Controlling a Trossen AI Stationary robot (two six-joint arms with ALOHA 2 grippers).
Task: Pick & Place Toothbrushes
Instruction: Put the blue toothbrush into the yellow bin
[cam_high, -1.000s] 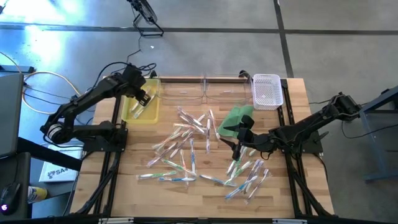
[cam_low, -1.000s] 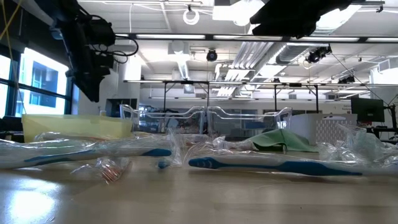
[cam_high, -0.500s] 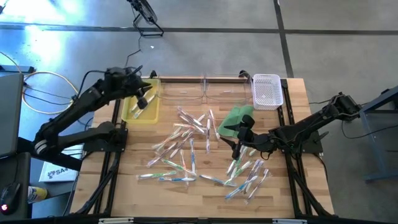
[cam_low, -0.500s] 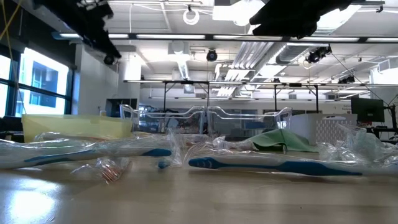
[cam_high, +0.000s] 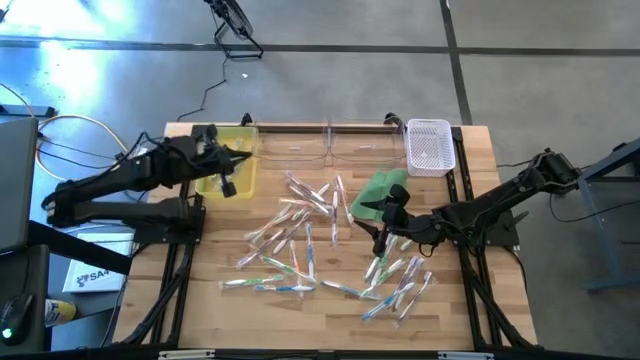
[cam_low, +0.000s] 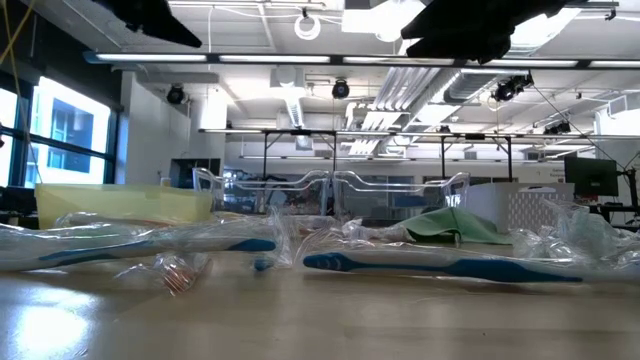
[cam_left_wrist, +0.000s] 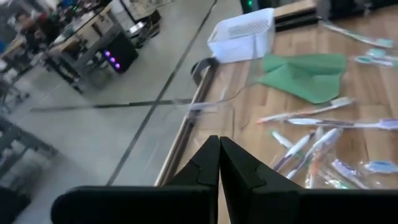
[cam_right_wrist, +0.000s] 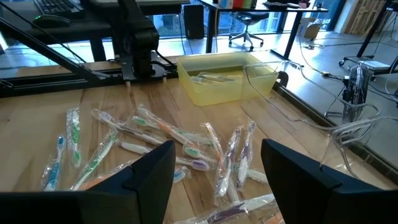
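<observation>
The toothbrushes (cam_high: 300, 235) are lying scattered over the tabletop (cam_high: 210, 300). The left gripper (cam_high: 236, 153) is hovering above the yellow bin (cam_high: 243, 183), fingers (cam_left_wrist: 239, 169) together and empty. The right gripper (cam_high: 383, 238) is hanging with fingers (cam_right_wrist: 151, 168) apart just above the right-hand toothbrushes, touching none.

A large open workshop with a grey concrete floor (cam_high: 350, 60), white ceiling pipes (cam_low: 400, 80) and strip lights, a bright window (cam_low: 65, 135), and distant desks (cam_right_wrist: 261, 6).
</observation>
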